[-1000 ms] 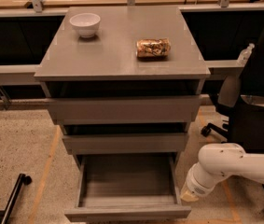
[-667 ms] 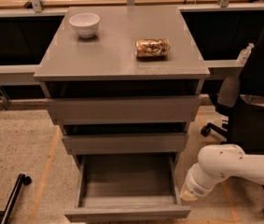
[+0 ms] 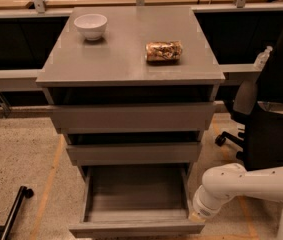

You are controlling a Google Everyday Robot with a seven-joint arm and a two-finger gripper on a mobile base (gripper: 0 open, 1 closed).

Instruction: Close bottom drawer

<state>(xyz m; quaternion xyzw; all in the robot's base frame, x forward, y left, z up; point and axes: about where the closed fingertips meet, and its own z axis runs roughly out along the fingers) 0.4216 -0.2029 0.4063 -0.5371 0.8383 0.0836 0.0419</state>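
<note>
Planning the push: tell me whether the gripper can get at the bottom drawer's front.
Probably yes. The gripper sits low beside the right front corner of the open bottom drawer, and nothing visible lies between them.

Cabinet top [image 3: 126, 64] carries bowl [image 3: 90, 25] and drink can [image 3: 163, 51]; pincer [image 3: 197, 217] beside bottom drawer [image 3: 136, 228].

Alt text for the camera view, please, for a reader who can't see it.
A grey cabinet's bottom drawer stands pulled far out and looks empty, with the robot's hand low beside its right front corner. On the cabinet top sit a white bowl and a drink can lying on its side. A black office chair stands to the right.
</note>
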